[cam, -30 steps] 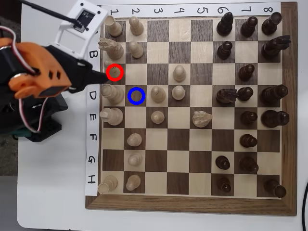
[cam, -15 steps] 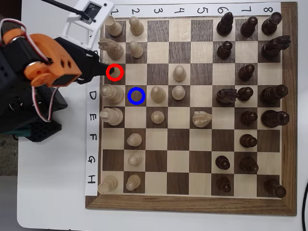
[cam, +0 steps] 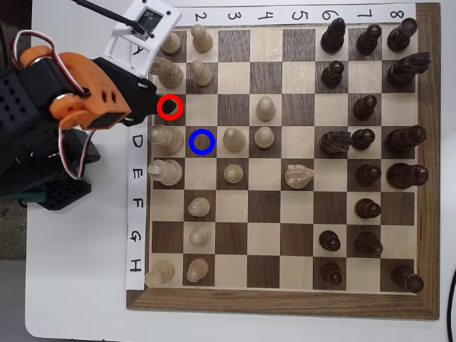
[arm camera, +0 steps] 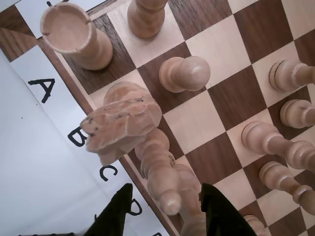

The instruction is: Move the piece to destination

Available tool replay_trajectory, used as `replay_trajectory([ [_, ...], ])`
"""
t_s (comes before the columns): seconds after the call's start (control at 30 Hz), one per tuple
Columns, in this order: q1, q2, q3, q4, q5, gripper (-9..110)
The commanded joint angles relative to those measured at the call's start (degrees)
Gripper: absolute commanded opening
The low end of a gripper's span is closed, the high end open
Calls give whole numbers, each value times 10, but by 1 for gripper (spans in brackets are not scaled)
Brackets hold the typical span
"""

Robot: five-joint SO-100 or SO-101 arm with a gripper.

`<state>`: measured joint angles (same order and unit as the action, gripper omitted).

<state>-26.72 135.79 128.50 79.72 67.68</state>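
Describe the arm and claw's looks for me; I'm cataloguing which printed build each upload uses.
In the overhead view the arm is black with a bright orange printed housing near the wrist. Red, white and black wires loop beside it. A white rectangular camera bracket sits up front, trailed by a thin black cable. In the wrist view the claw shows two dark, tapered fingers.

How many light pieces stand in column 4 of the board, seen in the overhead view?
2. The light piece in row C stands on a light square. The light piece in row D stands on the dark square directly below it. Nothing covers this column, so none should be hidden.
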Motion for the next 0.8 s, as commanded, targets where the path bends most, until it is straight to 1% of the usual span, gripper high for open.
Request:
replay_trajectory([
  [0.0, -3, -3, 4, -11, 4, 17],
  [0.77, -15, -18, 37, -51, 25, 16],
])
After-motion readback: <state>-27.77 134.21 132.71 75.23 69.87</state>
